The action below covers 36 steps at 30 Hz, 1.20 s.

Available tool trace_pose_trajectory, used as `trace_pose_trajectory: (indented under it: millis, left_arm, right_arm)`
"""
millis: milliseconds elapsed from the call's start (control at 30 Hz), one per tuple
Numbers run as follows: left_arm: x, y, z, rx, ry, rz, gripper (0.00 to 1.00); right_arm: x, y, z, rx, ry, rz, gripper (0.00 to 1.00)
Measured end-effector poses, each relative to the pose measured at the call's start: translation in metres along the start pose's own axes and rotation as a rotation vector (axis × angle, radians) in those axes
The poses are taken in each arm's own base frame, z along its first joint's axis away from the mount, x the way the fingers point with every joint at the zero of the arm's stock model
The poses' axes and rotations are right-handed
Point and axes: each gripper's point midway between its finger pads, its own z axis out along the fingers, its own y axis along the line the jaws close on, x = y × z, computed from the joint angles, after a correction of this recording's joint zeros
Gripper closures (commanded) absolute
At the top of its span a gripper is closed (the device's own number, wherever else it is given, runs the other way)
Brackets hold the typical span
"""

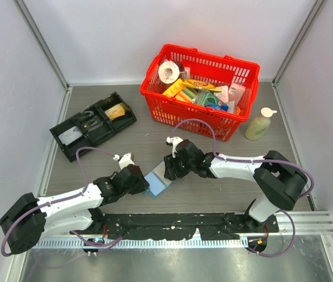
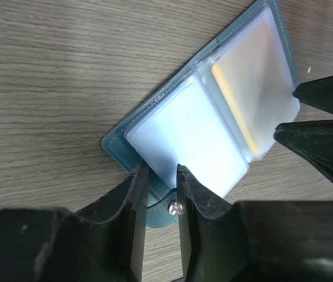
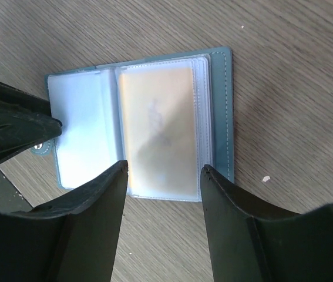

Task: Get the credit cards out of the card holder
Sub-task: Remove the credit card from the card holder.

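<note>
On the table (image 1: 143, 134), open card holder (image 1: 156, 181).

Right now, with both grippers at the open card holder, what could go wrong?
1. The left gripper is closing on only one edge of the card holder; a pull could pivot or drag it.
2. The right gripper, open, straddles the orange-tan card inside its clear pocket; closing may grab the pocket too and lift everything.

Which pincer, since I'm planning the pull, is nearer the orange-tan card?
Right. The right pincer straddles the orange-tan card; the left pincer is closing on the card holder at its other panel.
</note>
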Motion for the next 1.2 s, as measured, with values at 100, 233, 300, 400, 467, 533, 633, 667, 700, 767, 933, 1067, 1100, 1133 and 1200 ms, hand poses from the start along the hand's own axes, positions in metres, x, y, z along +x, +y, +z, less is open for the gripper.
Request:
trace_pose_trajectory:
  millis: [100, 233, 300, 400, 467, 533, 633, 667, 700, 767, 933, 1067, 1100, 1133, 1200]
  left_arm:
    - [0.0, -0.002, 0.002, 0.012, -0.003, -0.006, 0.72]
    - [0.001, -0.005, 0.004, 0.028, -0.005, -0.025, 0.73]
    - [0.001, -0.006, 0.004, 0.034, -0.005, -0.028, 0.73]
    - [0.001, -0.008, 0.005, 0.048, -0.004, -0.034, 0.74]
    - [0.002, -0.009, 0.005, 0.054, -0.003, -0.038, 0.74]
    - [0.002, -0.011, 0.006, 0.06, -0.001, -0.041, 0.74]
    - [0.003, -0.011, 0.006, 0.063, 0.001, -0.047, 0.74]
    - [0.003, -0.012, 0.006, 0.063, 0.001, -0.05, 0.74]
    - [0.003, -0.012, 0.006, 0.063, 0.001, -0.053, 0.74]
    - [0.003, -0.012, 0.006, 0.065, 0.0, -0.057, 0.74]
    - [0.003, -0.012, 0.006, 0.066, 0.0, -0.058, 0.74]
    - [0.003, -0.012, 0.006, 0.066, 0.0, -0.058, 0.74]
    - [0.003, -0.012, 0.006, 0.066, 0.0, -0.058, 0.74]
    - [0.003, -0.012, 0.006, 0.066, 0.0, -0.058, 0.74]
    - [0.003, -0.012, 0.006, 0.067, 0.0, -0.058, 0.74]
  right_arm:
    - [0.003, -0.001, 0.002, 0.002, 0.01, 0.001, 0.43]
    - [0.003, 0.001, 0.002, -0.008, 0.013, 0.002, 0.44]
    - [0.004, 0.002, 0.002, -0.014, 0.015, 0.001, 0.45]
    - [0.006, 0.004, 0.001, -0.027, 0.023, 0.002, 0.45]
    - [0.007, 0.005, 0.001, -0.032, 0.026, 0.002, 0.45]
    - [0.007, 0.005, 0.002, -0.035, 0.029, 0.003, 0.45]
    - [0.008, 0.005, 0.002, -0.034, 0.031, 0.004, 0.45]
    - [0.008, 0.004, 0.002, -0.032, 0.03, 0.004, 0.44]
    - [0.008, 0.003, 0.002, -0.026, 0.029, 0.005, 0.44]
    - [0.006, -0.001, 0.003, -0.003, 0.018, 0.005, 0.44]
    - [0.005, -0.009, 0.0, 0.048, 0.012, 0.002, 0.44]
    - [0.007, -0.012, -0.001, 0.064, 0.017, 0.002, 0.44]
    - [0.007, -0.012, -0.001, 0.065, 0.017, 0.002, 0.44]
    - [0.007, -0.012, -0.001, 0.064, 0.017, 0.003, 0.44]
    - [0.007, -0.012, -0.001, 0.063, 0.017, 0.003, 0.44]
